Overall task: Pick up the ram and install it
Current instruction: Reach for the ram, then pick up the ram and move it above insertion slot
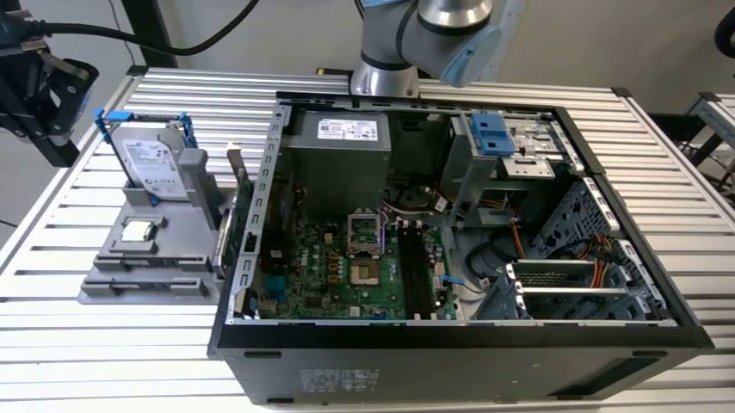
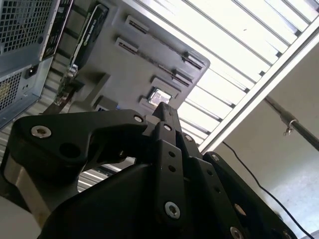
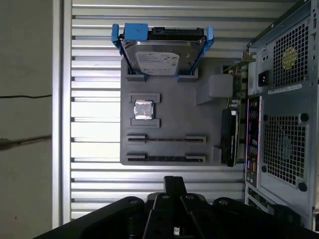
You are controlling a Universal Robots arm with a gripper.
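An open desktop computer case (image 1: 460, 331) lies on its side on a slatted metal table (image 1: 115, 344), with the green motherboard (image 1: 333, 275) and its long black memory slots (image 1: 411, 271) facing up. The robot arm (image 1: 391, 52) rises from behind the far edge of the case.

Just beside the case, on the exterior view's left, sits a gray holder tray (image 1: 150, 291). At its far end a silver hard drive (image 1: 150, 159) stands upright in a blue frame. A small square processor chip (image 1: 139, 230) rests in a pocket at the tray's middle. A graphics card (image 3: 229, 137) stands on edge along the side next to the case.

The tray's near end has two long narrow slots. In the first wrist view a thin dark strip spans the slot farthest from the hard drive. It looks like the ram (image 3: 164, 158) seen edge-on, seated in the tray, though this is not certain.

The gripper (image 3: 174, 180) hangs above the tray, well apart from it. In both wrist views its black fingers (image 2: 164, 112) are pressed together, with nothing between them.
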